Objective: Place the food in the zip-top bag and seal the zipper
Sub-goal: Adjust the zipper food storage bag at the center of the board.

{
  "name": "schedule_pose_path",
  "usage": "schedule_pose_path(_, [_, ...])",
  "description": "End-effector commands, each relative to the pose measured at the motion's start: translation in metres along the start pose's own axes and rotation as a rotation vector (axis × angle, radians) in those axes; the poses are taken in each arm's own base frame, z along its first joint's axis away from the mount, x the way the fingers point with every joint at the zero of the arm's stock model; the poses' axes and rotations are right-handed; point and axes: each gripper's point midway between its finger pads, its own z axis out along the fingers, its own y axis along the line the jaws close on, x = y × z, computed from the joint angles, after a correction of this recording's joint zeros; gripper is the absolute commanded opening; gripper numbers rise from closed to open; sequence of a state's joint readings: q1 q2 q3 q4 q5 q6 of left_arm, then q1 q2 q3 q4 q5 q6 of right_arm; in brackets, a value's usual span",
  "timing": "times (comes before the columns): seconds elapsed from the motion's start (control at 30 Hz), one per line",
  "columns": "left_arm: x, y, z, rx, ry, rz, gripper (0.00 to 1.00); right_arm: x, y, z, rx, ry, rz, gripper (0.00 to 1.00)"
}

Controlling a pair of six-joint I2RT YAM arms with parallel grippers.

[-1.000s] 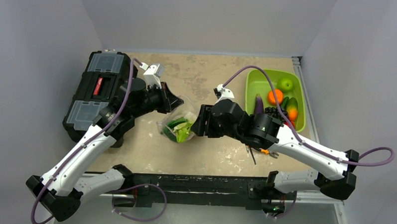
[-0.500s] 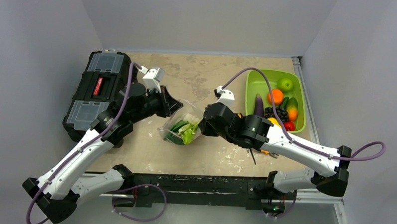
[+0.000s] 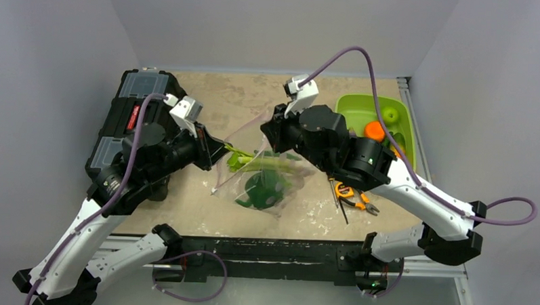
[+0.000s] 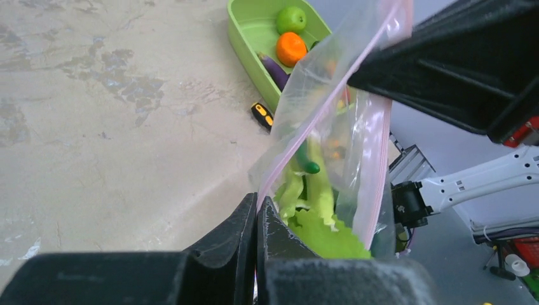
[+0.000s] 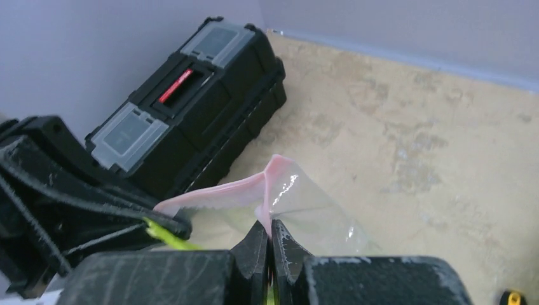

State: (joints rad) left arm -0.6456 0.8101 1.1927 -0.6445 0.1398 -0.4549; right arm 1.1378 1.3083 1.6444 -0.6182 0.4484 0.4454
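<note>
The zip-top bag (image 3: 269,183) hangs between the two arms above the middle of the counter (image 3: 255,101). The food (image 3: 261,174) is inside it, with the pale stalks lying crosswise high up and the dark leaves sagging into the lower part. From the top view I cannot tell whether the bag's bottom touches the counter.

The left gripper (image 4: 257,219) has its jaws fully together, pinching the thin plastic partway along one side of the mouth, right on the pink zipper (image 4: 376,149). The right gripper (image 5: 271,239) is closed just as tight on one end, where the strip folds to a peak above its fingertips.

This hold looks deliberate. With one corner hanging free, the mouth gapes open and the weight of the greens pulls the walls down and away from it. That leaves the two halves of the strip apart.

In the left wrist view two pink lines run apart from each other, so the mouth is not pressed shut. A green stalk also shows close under the strip near the left gripper and could get in the way of the seal.

The black toolbox (image 3: 129,117) sits at the left, the lime-green bin (image 3: 355,113) of fruit at the right, and orange-handled pliers (image 3: 352,195) lie near the right arm. All three are clear of the bag.
</note>
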Motion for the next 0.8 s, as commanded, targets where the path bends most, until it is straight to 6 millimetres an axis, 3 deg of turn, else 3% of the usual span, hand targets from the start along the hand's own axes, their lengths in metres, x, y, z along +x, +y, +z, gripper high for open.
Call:
schedule_pose_path(0.0, [-0.006, 0.011, -0.002, -0.078, -0.032, -0.056, 0.00, -0.053, 0.002, 0.015, -0.021, -0.145, -0.142, 0.00])
schedule_pose_path(0.13, [-0.022, 0.009, -0.019, -0.101, -0.094, -0.080, 0.00, -0.067, 0.000, 0.005, -0.032, -0.168, -0.152, 0.00])
schedule_pose_path(0.2, [-0.021, 0.004, -0.023, -0.060, -0.121, -0.089, 0.00, -0.063, 0.004, -0.001, -0.079, -0.183, -0.142, 0.00])
schedule_pose_path(0.3, [0.019, 0.010, -0.004, -0.024, -0.043, -0.123, 0.00, -0.028, 0.007, 0.016, -0.147, -0.140, -0.087, 0.00])
schedule_pose_path(0.4, [0.058, 0.028, 0.011, -0.093, 0.107, -0.140, 0.00, 0.009, -0.003, 0.041, -0.133, -0.072, -0.074, 0.00])
schedule_pose_path(0.47, [0.048, 0.023, 0.004, -0.087, 0.114, -0.109, 0.00, 0.002, -0.003, 0.043, -0.119, -0.065, -0.075, 0.00])
schedule_pose_path(0.6, [0.001, 0.002, -0.021, -0.028, -0.021, -0.034, 0.00, -0.047, 0.011, 0.018, -0.170, -0.162, -0.074, 0.00])
schedule_pose_path(0.67, [0.005, 0.006, -0.021, -0.039, -0.026, -0.037, 0.00, -0.052, 0.013, 0.016, -0.177, -0.176, -0.079, 0.00])
schedule_pose_path(0.77, [0.037, 0.015, -0.003, -0.050, 0.064, -0.095, 0.00, -0.032, 0.007, 0.028, -0.163, -0.142, -0.076, 0.00])
